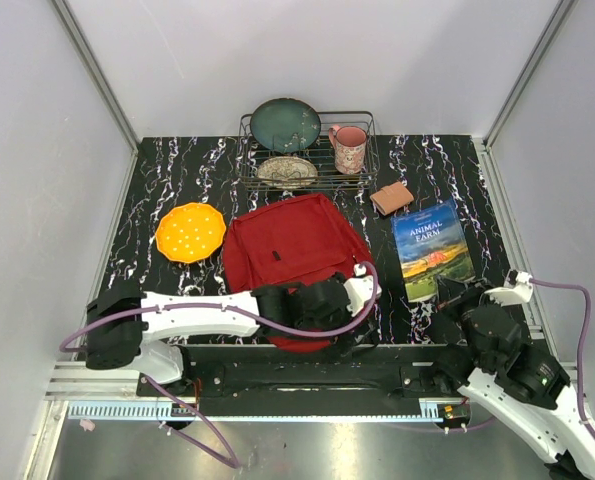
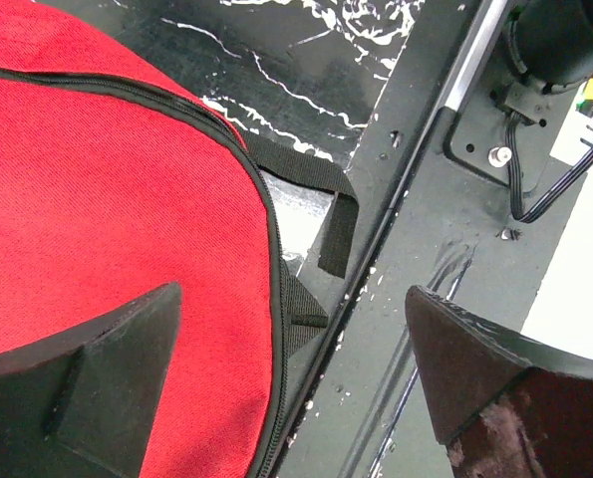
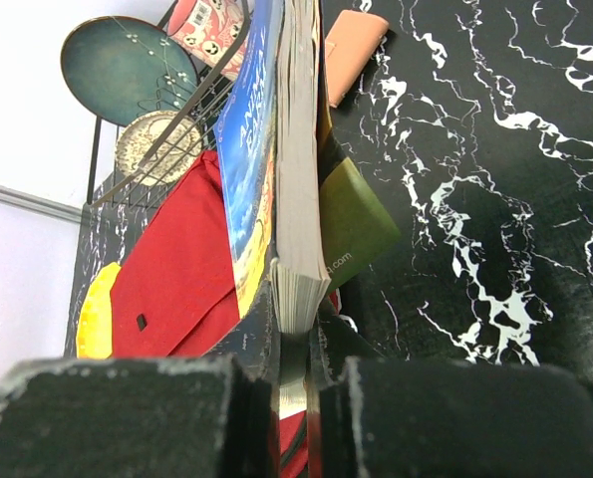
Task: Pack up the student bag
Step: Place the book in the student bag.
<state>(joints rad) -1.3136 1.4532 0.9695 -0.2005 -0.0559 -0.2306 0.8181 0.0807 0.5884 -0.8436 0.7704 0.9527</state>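
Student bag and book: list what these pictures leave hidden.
- Top view: the left arm covers the near edge of the student bag; whether a zip is open there cannot be told.
- Left wrist view: the frame's left and top edges cut the bag off; a large part with a zipped edge and a strap shows.
- Right wrist view: the book, seen edge-on, hides part of the bag.

This looks like a robot lab, not a home. A left arm (image 1: 197, 312) and a right arm (image 1: 517, 365) are bolted by a metal rail (image 1: 277, 408) at the near edge of a black table (image 1: 177, 175) with white streaks. Plain white walls (image 1: 307, 50) with metal posts (image 1: 95, 70) box it in. Purple cables (image 1: 557, 285) run from the arms. Home things sit on the table: a bag (image 1: 292, 245), a book (image 1: 433, 248), a rack (image 1: 367, 170), a plate (image 1: 190, 232).
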